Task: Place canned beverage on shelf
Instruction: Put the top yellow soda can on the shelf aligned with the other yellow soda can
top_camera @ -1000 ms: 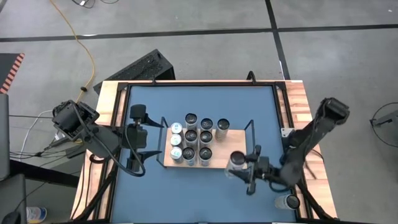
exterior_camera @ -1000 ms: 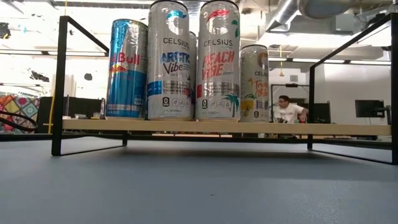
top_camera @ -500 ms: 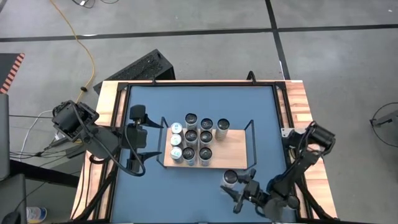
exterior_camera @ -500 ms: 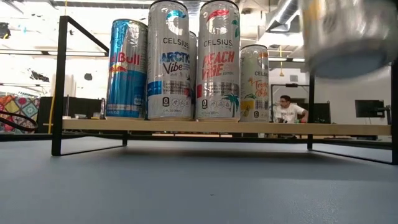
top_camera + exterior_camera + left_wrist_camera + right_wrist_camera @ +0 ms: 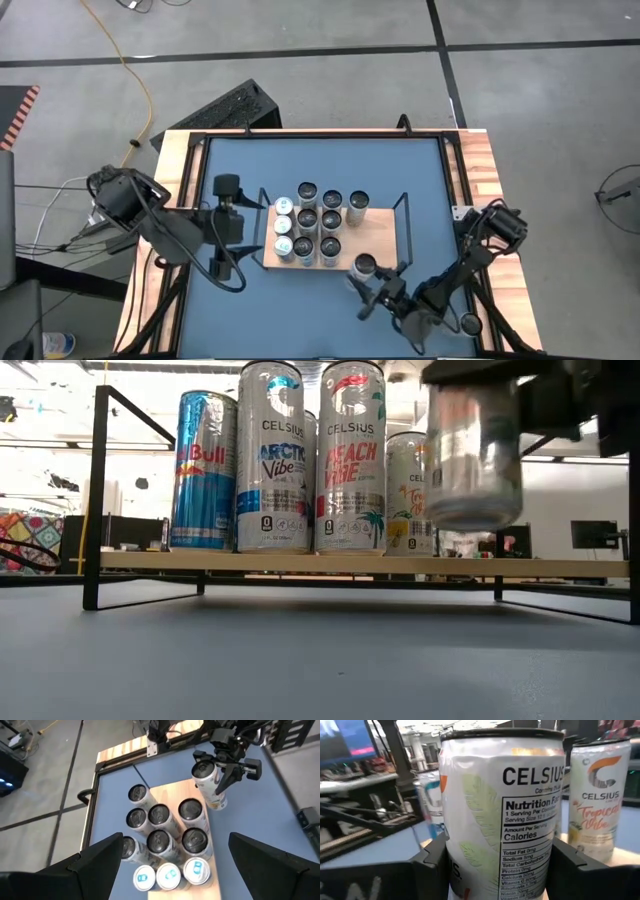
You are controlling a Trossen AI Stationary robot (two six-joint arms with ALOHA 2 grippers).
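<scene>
Right wrist view: white Celsius can [image 5: 502, 815]

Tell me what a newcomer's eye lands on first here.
The right gripper holds a Celsius can in the air, just off the shelf's near edge, its base above board level in the low view. Next, the cluster of cans standing upright on the left part of the shelf. The left gripper waits open beside the shelf's left end rail.
</scene>
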